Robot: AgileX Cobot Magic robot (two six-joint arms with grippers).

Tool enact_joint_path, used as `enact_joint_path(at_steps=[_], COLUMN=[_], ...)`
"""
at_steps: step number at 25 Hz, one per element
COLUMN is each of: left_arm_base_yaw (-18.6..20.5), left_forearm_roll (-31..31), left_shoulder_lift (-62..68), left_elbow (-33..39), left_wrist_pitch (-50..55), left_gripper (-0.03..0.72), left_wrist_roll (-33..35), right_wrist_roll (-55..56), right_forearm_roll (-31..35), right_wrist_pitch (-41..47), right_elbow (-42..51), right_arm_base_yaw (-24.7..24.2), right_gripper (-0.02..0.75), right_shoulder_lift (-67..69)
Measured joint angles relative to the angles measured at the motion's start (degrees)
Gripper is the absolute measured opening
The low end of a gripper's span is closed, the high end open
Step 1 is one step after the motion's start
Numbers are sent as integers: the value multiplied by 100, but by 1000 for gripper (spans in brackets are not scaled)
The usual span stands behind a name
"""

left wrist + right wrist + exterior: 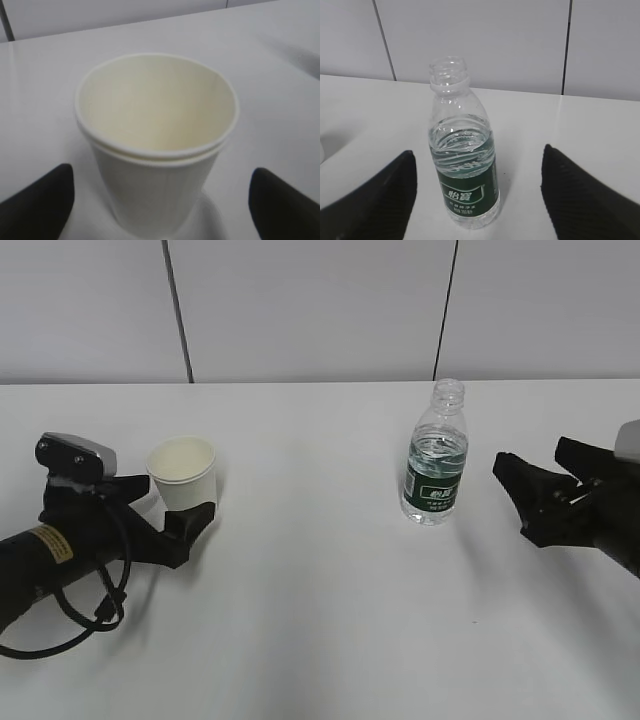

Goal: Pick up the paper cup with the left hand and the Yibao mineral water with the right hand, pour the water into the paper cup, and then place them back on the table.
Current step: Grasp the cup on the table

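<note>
The white paper cup [183,472] stands upright and empty on the white table [320,630], at the left. My left gripper [178,496] is open, with one finger on each side of the cup. In the left wrist view the cup [155,135] sits between the fingers [42,200], with gaps on both sides. The Yibao mineral water bottle [436,455], capless and about half full, stands upright right of centre. My right gripper [530,455] is open and empty, a short way to the right of the bottle. In the right wrist view the bottle [465,165] stands ahead between the spread fingers [585,195].
A grey panelled wall [320,300] runs along the far edge of the table. A black cable [75,625] loops under the left arm at the front left. The two arms lie low over the table at its left and right sides.
</note>
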Motion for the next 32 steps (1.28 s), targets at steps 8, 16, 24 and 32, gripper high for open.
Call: enact_joint_path(at_steps=[8,16,24,32], left_arm_base_yaw=[-98,-98,-98,-98], left_forearm_roll=[-129,-171,-177,-177], left_shoulder_lift=[266,350,350,350], left_elbow=[-471,-508,-508,-508], left_wrist_pitch=[0,22,16,16], left_gripper=[627,605,593,593], left_wrist_roll=[0,0,0,0], right_wrist_roll=[60,171,262,262], right_forearm_roll=[-10,-35,-324,-595], right_wrist_pitch=[0,-10,-20,-20], right_elbow=[0,-81,-601,-1263], right_arm_base_yaw=[0,0,0,0], right_gripper=[605,618,618,619], right_shoulder_lift=[62,498,1158,1874])
